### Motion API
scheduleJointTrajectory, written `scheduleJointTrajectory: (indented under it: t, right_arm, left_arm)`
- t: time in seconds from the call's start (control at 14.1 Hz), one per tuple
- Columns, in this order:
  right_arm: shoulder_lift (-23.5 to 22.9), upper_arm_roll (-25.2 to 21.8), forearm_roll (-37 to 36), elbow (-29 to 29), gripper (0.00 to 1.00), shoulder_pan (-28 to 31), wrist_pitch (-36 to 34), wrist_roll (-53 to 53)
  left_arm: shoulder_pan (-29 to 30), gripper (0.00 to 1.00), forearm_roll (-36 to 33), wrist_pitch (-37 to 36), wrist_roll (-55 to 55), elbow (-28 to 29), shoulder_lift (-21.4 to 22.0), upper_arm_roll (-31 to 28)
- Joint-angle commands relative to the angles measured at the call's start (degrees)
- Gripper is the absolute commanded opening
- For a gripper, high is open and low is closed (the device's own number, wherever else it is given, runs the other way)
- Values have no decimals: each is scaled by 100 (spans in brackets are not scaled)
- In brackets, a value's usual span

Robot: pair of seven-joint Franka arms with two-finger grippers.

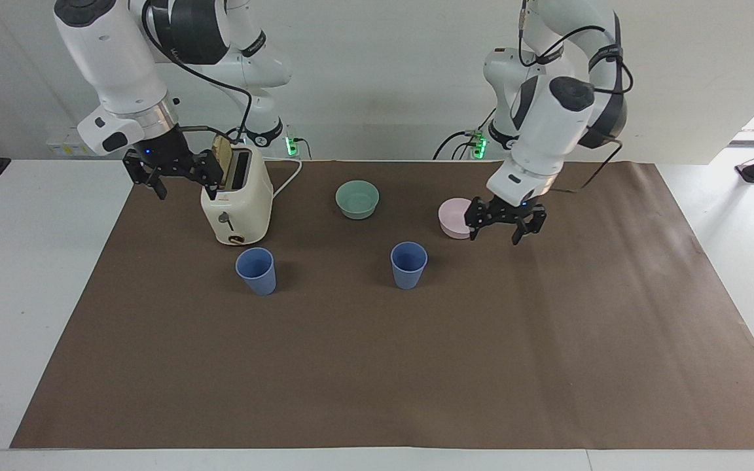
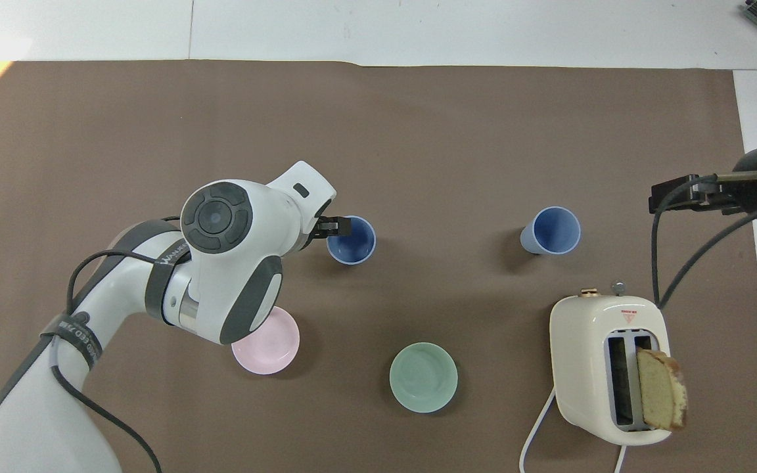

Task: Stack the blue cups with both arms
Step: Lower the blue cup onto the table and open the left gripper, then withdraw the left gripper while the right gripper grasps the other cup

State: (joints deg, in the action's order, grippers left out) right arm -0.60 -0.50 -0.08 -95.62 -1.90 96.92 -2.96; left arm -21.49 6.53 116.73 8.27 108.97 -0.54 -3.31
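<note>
**On the brown mat: two cups apart, both arms empty**

Nearest the robots, the cream toaster (image 1: 236, 204) stands toward the right arm's end of the surface with a slice of bread (image 2: 661, 389) poking from one slot; it plays no part in the stacking. The right gripper (image 1: 171, 171) hangs just beside it, up in the air, jaws spread and holding nothing, so this arm waits. Along the same row sit the teal bowl (image 1: 357, 199) and the pink bowl (image 1: 452, 218). The left gripper (image 1: 506, 222) hovers over the mat high up near the middle blue cup, jaws released and empty.

Farther from the robots, the two blue cups stand upright, mouths open, well apart. One cup (image 1: 408, 264) sits near the middle of the mat, within the left arm's reach; the other cup (image 1: 256, 270) is farther out than the toaster, on the right arm's end. Each cup seems placed to suit one arm. Neither is nested yet, so the stacking appears undone.
</note>
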Motion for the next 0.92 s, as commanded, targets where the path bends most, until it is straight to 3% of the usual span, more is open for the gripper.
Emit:
scheduleJointTrajectory:
  t: [0.0,0.57,0.85]
  right_arm:
    - [113,24,139,-658,100,-12,572,-64]
    - [-283,77,139,-1440,100,-241,1582,-82]
    - [-484,77,139,-1687,100,-171,1997,6]
  left_arm:
    - [530,100,-38,-597,-640,-279,115,58]
    - [1497,100,-266,-1731,-1239,-1114,115,58]
    - [1657,100,-292,-1908,-1468,-1273,124,41]
